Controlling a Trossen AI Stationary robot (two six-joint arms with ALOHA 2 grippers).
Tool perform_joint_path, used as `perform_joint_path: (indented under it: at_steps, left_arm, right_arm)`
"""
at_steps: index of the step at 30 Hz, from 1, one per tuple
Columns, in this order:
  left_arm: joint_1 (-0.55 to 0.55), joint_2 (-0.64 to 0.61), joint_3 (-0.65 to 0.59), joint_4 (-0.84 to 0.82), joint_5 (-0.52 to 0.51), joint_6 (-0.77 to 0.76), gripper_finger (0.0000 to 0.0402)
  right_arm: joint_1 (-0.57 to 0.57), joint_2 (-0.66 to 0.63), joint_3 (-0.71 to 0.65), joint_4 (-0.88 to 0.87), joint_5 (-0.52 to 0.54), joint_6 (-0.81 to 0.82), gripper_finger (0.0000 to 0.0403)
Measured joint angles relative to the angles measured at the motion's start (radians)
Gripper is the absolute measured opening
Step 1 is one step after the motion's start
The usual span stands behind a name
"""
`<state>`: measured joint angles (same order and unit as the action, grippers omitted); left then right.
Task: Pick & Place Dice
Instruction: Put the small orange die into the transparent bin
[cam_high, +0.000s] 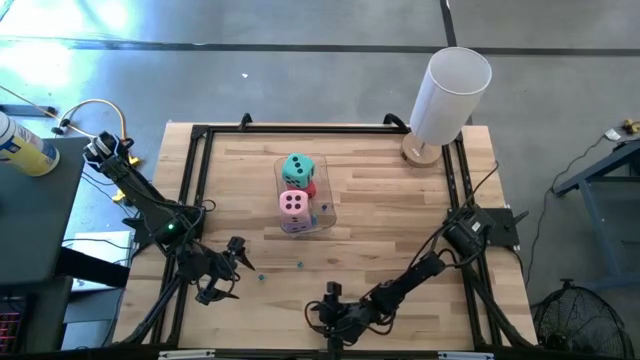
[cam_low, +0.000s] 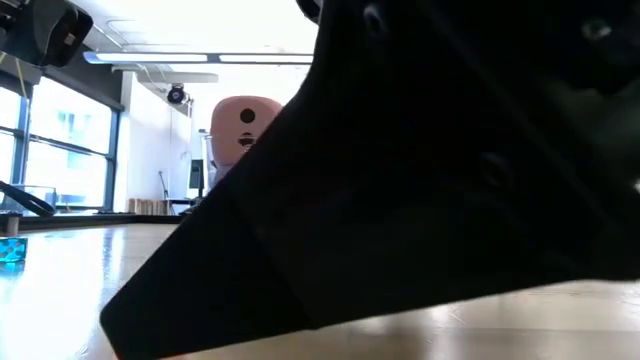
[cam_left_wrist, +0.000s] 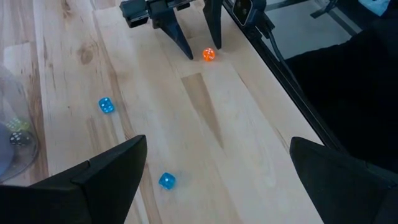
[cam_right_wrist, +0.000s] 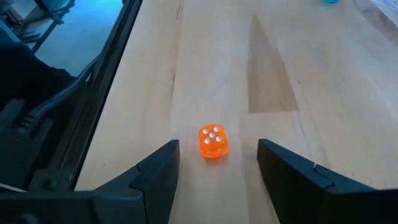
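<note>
A small orange die (cam_right_wrist: 212, 142) with white pips lies flat on the wooden table near its front edge. My right gripper (cam_right_wrist: 217, 149) is open, with one finger on each side of the die and a gap at both sides. The left wrist view shows the same gripper (cam_left_wrist: 198, 48) and orange die (cam_left_wrist: 209, 55). My left gripper (cam_left_wrist: 214, 155) is open above the table's near left, to the left of two small blue dice (cam_left_wrist: 106, 105) (cam_left_wrist: 166, 181). Large teal (cam_high: 297, 168), pink (cam_high: 292, 203) and red foam dice sit stacked in a clear container (cam_high: 322, 215) at mid-table.
A black frame rail (cam_right_wrist: 106, 93) runs along the table edge close beside my right gripper. A white cylinder (cam_high: 450, 95) stands at the far right corner. In the low view a dark arm (cam_low: 450, 160) blocks most of the picture. Two small blue dice lie between the two grippers.
</note>
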<state>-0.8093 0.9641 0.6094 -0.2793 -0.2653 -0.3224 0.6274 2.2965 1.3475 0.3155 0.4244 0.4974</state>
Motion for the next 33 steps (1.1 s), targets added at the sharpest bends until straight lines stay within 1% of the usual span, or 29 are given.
perform_joint_path:
  at_steps: [11,16,21,24,28,33]
  left_arm:
    - [0.0,0.0,0.0,0.003,0.0,0.0,0.0386]
    - [0.0,0.0,0.0,0.003,0.0,0.0,0.0386]
    - [0.0,0.0,0.0,0.003,0.0,0.001,0.0386]
    - [0.0,0.0,0.0,0.003,0.0,0.011,0.0386]
    - [0.0,0.0,0.0,0.003,0.0,0.01,0.0386]
    - [0.0,0.0,0.0,0.003,0.0,0.01,0.0386]
  right_arm:
    - [-0.015,0.006,-0.001,0.021,-0.015,-0.03,0.021]
    - [-0.028,0.008,-0.001,0.024,-0.044,-0.031,0.021]
    - [-0.034,0.009,-0.001,0.022,-0.057,-0.078,0.021]
    - [-0.038,0.009,-0.001,0.021,-0.062,-0.08,0.0209]
    - [-0.039,0.009,-0.001,0.019,-0.062,-0.081,0.0196]
    - [-0.039,0.009,-0.002,0.017,-0.065,-0.081,0.0163]
